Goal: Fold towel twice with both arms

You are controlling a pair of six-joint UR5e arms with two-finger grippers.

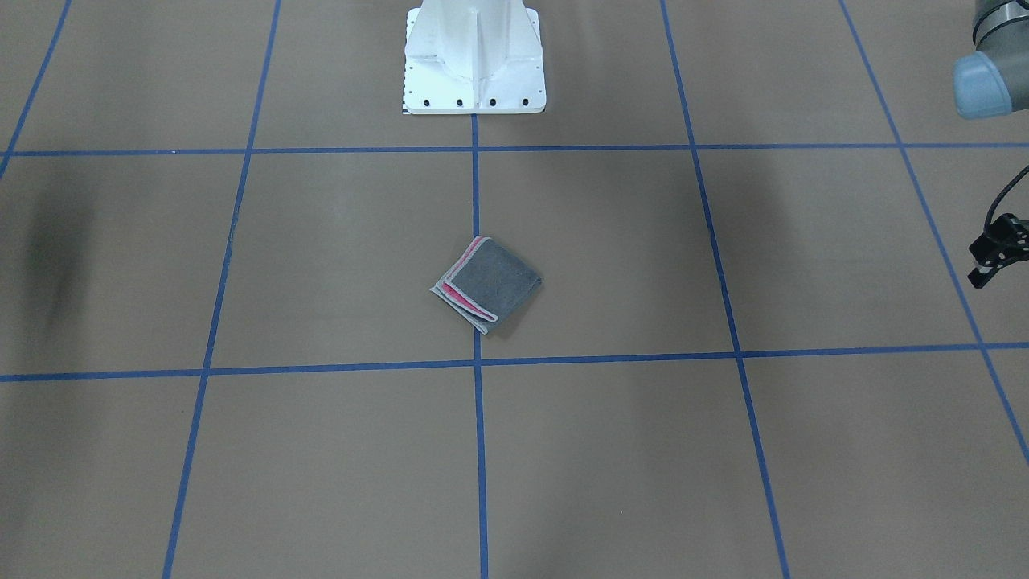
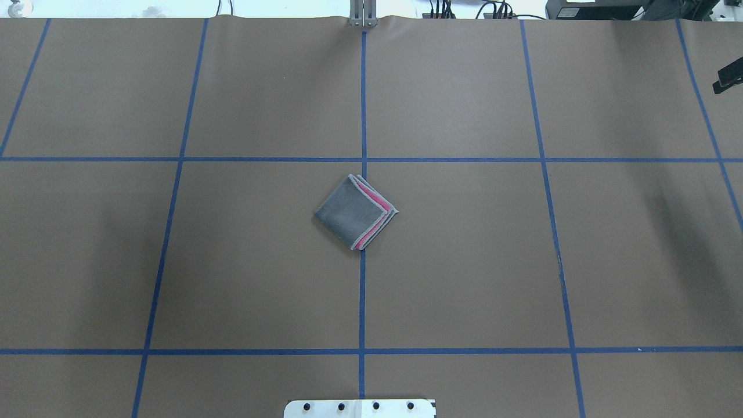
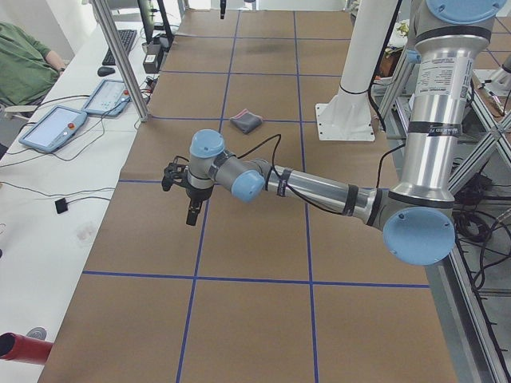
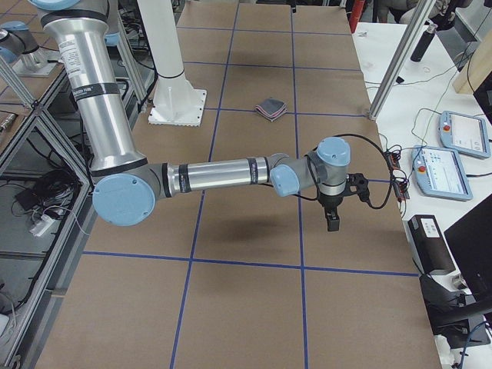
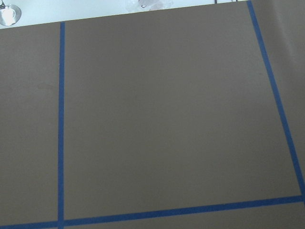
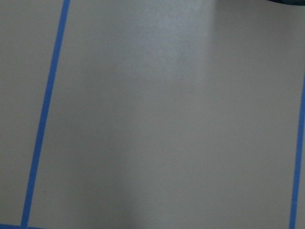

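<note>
Twice-folded, by the look of it: the small terry towel (image 2: 354, 212), grey face up with pink strips and light grey stitched borders stepping out along two edges, lies as a compact square turned like a diamond at the middle of the brown paper-covered counter (image 2: 464, 261), straddling the centre blue tape line directly out from the white pedestal base (image 1: 474, 64). The stacked borders at its open corner suggest four layers, so both folds appear done and little seems left beyond parking the arms. Neither arm touches the cloth. The left hand (image 3: 192, 214) hangs above the counter well off to the robot's left, the right hand (image 4: 332, 221) well off to its right, both towards the far, operators' side. Both hands' fingers are spread, though the front-facing view catches only a clipped black edge of the left one, the overhead only a sliver of the right. The overhead and front-facing views show the towel's layered edges plainly but almost nothing of the arms. The two side views show each near arm whole, with the towel small in the distance. Both wrist cameras see mostly brown paper and blue tape.
</note>
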